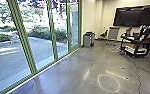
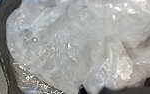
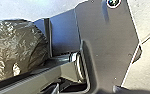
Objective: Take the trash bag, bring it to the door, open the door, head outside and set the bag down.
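dark, bulging plastic trash bag (image 3: 18,47): glossy, creased | clear, crumpled plastic film (image 2: 73,37): shiny, wrinkled | tall, flat glass panes (image 1: 42,50): smooth, see-through | slim, straight green frames (image 1: 26,45): smooth | wide grey floor (image 1: 73,75): smooth, soft sheen | broad black rectangular screen (image 1: 136,15): glossy | pale, flat wall (image 1: 88,20): matt

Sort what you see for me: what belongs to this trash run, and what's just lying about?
For the job:
- trash bag
- green-framed glass panel, possibly the door
- paved yard outside

Just lying about:
- grey bin
- wall screen
- office chair
- floor cable
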{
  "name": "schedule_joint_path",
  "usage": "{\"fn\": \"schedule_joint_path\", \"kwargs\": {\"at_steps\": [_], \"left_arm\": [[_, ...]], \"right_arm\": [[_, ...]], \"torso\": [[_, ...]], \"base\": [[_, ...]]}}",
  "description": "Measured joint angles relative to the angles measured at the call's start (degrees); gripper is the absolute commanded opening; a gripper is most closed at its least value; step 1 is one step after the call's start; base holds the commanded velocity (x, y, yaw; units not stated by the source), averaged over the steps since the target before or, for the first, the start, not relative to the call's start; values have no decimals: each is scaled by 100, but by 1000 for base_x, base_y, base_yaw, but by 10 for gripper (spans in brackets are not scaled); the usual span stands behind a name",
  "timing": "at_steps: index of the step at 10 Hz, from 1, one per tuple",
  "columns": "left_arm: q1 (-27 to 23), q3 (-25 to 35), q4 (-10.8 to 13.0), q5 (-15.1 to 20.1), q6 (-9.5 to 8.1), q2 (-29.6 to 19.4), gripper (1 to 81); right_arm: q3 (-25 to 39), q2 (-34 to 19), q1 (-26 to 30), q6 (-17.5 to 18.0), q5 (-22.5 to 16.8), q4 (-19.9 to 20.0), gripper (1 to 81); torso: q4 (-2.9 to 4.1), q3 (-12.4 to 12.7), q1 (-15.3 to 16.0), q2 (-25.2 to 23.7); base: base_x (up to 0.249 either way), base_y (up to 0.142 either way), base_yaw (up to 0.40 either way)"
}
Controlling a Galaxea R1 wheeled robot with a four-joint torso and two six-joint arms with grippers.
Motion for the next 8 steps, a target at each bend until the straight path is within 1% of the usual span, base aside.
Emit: {"fn": "schedule_joint_path", "kwargs": {"at_steps": [3, 6, 8], "left_arm": [[11, 0, 0, -5, 18, 2, 10], [88, 0, 0, -11, 21, 2, 10], [2, 0, 0, -16, 41, 2, 10]], "right_arm": [[0, 0, 0, 0, 0, -2, 811], [0, 0, -68, 2, -4, 0, 811], [0, 1, 13, -2, 9, -2, 811]], "torso": [[0, 0, 0, 0], [0, 4, -17, -9], [0, 2, -11, -5]], "base": [[0, 0, 0], [84, 0, 0], [106, 0, 0]]}}
